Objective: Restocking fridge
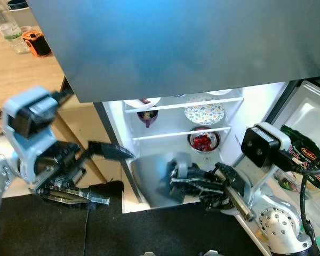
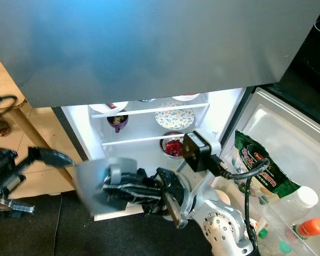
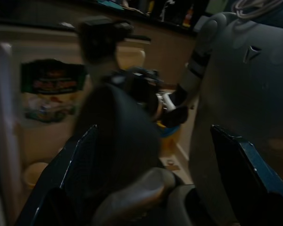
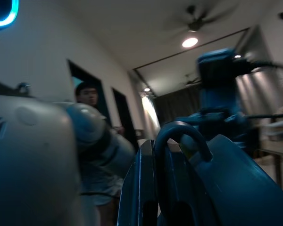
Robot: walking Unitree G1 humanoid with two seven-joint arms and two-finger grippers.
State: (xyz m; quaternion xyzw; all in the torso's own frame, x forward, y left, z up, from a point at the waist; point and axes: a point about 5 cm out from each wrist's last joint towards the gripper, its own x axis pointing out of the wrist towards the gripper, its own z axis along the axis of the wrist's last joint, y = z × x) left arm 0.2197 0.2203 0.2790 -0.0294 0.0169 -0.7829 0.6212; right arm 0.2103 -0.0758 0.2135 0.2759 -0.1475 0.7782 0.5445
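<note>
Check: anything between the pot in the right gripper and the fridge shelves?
Nothing visible. The door is open and the pot, in the right gripper, is at the opening. The shelves already hold a red-food bowl, plate and purple bowl.

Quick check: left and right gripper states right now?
Left gripper: open, holding nothing.
Right gripper: shut on a grey container, low before the open fridge.

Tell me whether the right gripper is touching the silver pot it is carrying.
Touching. In the right eye view the right gripper has its black fingers closed against the blurred silver pot, held low before the open fridge.
</note>
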